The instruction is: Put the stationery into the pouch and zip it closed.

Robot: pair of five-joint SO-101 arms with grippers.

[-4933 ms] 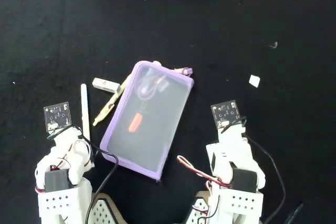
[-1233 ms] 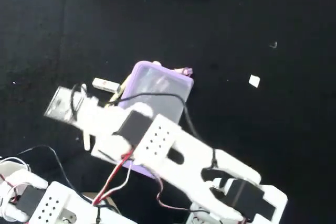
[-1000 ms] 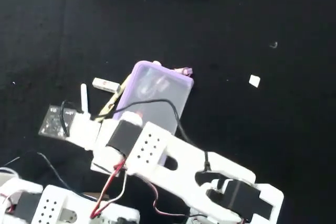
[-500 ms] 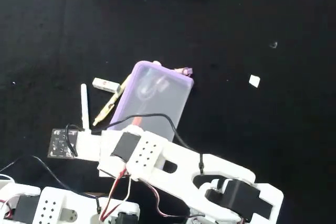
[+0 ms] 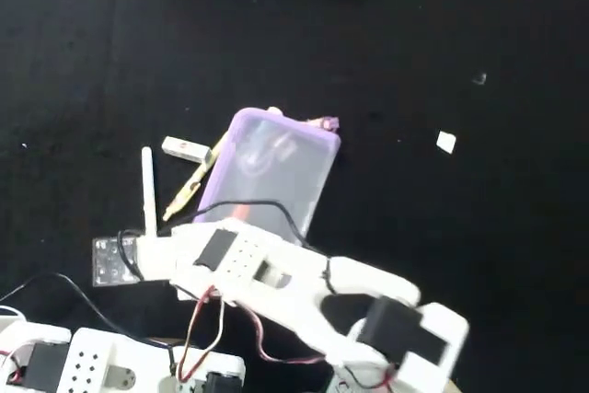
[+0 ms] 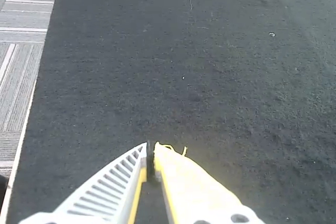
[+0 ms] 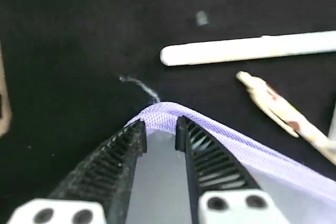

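From above, the right arm [image 5: 276,273] lies stretched across the near side of the black tabletop [image 5: 414,52] to the near-left corner of the purple pouch [image 5: 276,167]. The pouch rests tilted at mid-table with a pinkish-purple item sticking out from under the far right corner. The stationery lies outside it, just to its left: a white pen [image 5: 147,181], a yellow pen [image 5: 189,189] and a small white block [image 5: 184,147]. A white scrap [image 5: 445,142] sits well apart to the right. On the left wrist camera, the left end effector [image 6: 150,156] hangs over bare tabletop, fingers pressed together with nothing between them. On the right wrist camera, the right end effector [image 7: 160,129] is drawn in to a narrow gap at the pouch's rounded corner and appears to pinch the soft purple rim, with both pens lying just beyond. The hazards, on this reading: the hold takes only a thin strip of edge, so the fabric could slip free under a pull. A drag of the pouch leftward could sweep the nearby pens and send them rolling. Whether the zipper is open cannot be told, so a closed mouth would block anything from going in.
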